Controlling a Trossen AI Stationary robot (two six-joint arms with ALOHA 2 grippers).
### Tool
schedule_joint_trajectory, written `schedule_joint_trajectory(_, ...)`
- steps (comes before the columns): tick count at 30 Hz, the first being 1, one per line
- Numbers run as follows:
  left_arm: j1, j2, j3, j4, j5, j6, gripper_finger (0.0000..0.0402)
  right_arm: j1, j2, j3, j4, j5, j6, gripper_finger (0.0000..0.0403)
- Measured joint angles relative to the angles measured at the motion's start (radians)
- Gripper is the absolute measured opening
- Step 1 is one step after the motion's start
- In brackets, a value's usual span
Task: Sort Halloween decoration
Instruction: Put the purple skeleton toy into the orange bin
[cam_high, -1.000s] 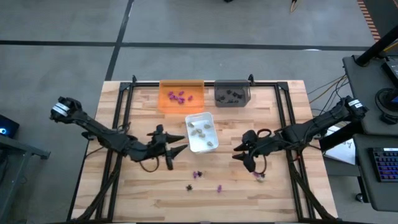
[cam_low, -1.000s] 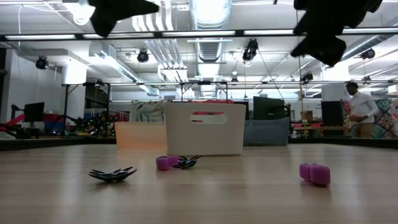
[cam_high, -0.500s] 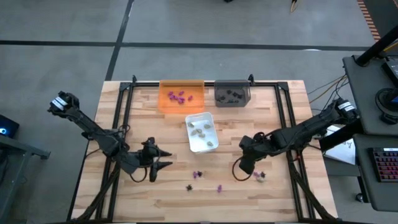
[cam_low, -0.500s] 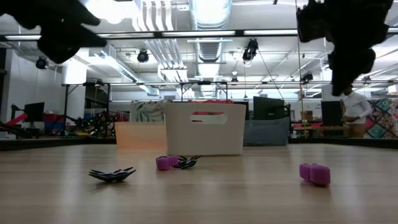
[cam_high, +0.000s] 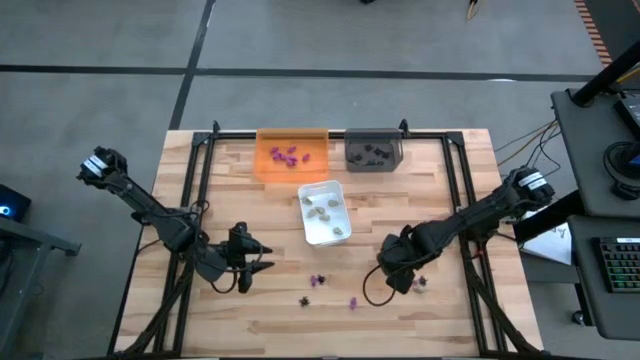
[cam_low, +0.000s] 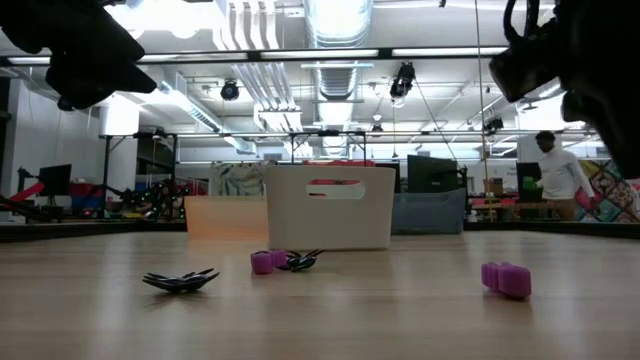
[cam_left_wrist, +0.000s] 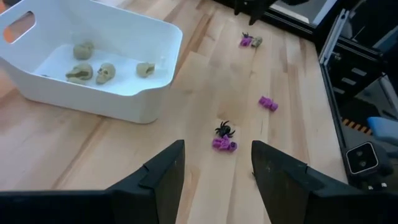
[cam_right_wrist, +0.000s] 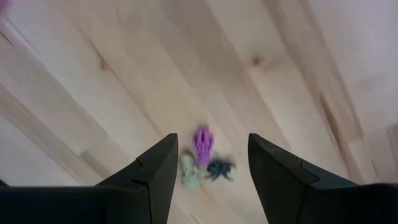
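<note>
The Halloween decoration lies partly loose on the wooden table. A purple piece with a black spider (cam_high: 317, 281), a black piece (cam_high: 304, 301) and a purple piece (cam_high: 353, 302) lie near the front. A small cluster (cam_high: 416, 286) of purple (cam_right_wrist: 202, 144), pale beige (cam_right_wrist: 188, 172) and black (cam_right_wrist: 219, 168) pieces lies to their right. My right gripper (cam_right_wrist: 211, 163) hangs open above this cluster, pointing down. My left gripper (cam_high: 257, 268) is open and slants down left of the loose pieces (cam_left_wrist: 224, 138), touching nothing.
At the back stand an orange tray (cam_high: 292, 153) holding purple pieces and a grey tray (cam_high: 373, 150) holding black ones. A white tray (cam_high: 324, 211) with beige skulls (cam_left_wrist: 93, 70) sits mid-table. Black frame rails run along both table sides. A person stands far off in the room (cam_low: 560, 180).
My left gripper has drawn back toward the table's left and near edge, sinking and tipping downward. My right gripper has moved toward the near edge, sunk, and tipped from slanting to pointing nearly straight down over the small cluster. The pieces lie where they were.
</note>
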Motion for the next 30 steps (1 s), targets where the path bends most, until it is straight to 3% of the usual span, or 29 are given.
schedule_joint_trajectory(13,0.001,0.0,0.0,0.004,-0.004,0.0,0.0168,0.135,0.091,0.021,-0.035,-0.049,0.134,0.0182)
schedule_joint_trajectory(30,0.001,0.001,0.0,0.013,-0.01,0.0,0.0168,0.149,0.218,0.02,-0.012,0.022,0.031,0.018)
